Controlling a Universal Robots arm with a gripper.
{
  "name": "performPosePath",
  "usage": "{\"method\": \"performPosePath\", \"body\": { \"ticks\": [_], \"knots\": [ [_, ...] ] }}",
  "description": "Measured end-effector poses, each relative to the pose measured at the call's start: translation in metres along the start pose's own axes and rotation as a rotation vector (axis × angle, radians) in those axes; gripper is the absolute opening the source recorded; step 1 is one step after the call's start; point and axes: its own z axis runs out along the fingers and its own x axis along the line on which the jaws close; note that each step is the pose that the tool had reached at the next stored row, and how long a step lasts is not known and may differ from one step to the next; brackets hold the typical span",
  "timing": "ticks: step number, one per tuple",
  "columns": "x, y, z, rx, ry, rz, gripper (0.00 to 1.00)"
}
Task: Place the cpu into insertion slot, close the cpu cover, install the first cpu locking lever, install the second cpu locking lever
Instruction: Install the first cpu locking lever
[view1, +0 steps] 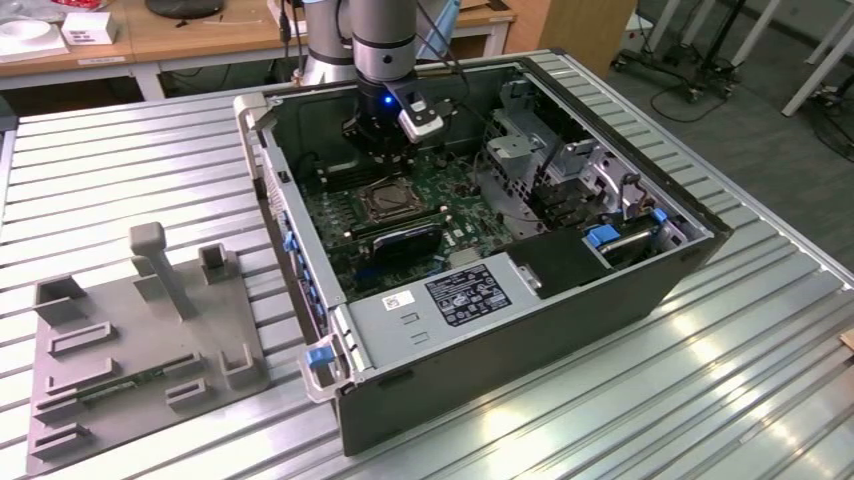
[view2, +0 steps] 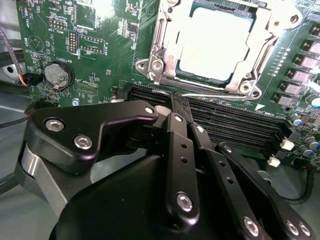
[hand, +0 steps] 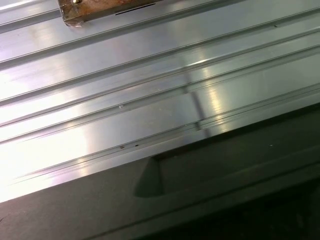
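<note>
Your cpu (view2: 215, 45) sits in the insertion slot (view1: 390, 200), centre of the exterior view, cpu cover (view2: 161, 45) closed over it. Levers (view2: 215, 95): latching unconfirmed. Pincer (view1: 383, 152), pressed together and empty, is just above in frame.

The cpu (view2: 212, 45) sits framed under the cpu cover (view2: 162, 50).

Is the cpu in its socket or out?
In: the cpu lies flat, its pale face showing through the cpu cover's window.
</note>
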Motion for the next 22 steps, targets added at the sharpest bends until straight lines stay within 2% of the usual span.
{"method": "performPosePath", "body": {
  "ticks": [1, 3, 14, 22],
  "knots": [
    [0.0000, 0.0000, 0.0000, 0.0000, 0.0000, 0.000, 0.11],
    [-0.0013, -0.0039, -0.0002, 0.0000, 0.0000, 0.000, 0.11],
    [-0.0013, -0.0041, -0.0002, 0.0001, -0.0001, 0.002, 0.11],
    [-0.0011, -0.0035, 0.0001, 0.0017, -0.0019, 0.032, 0.11]
  ]
}}
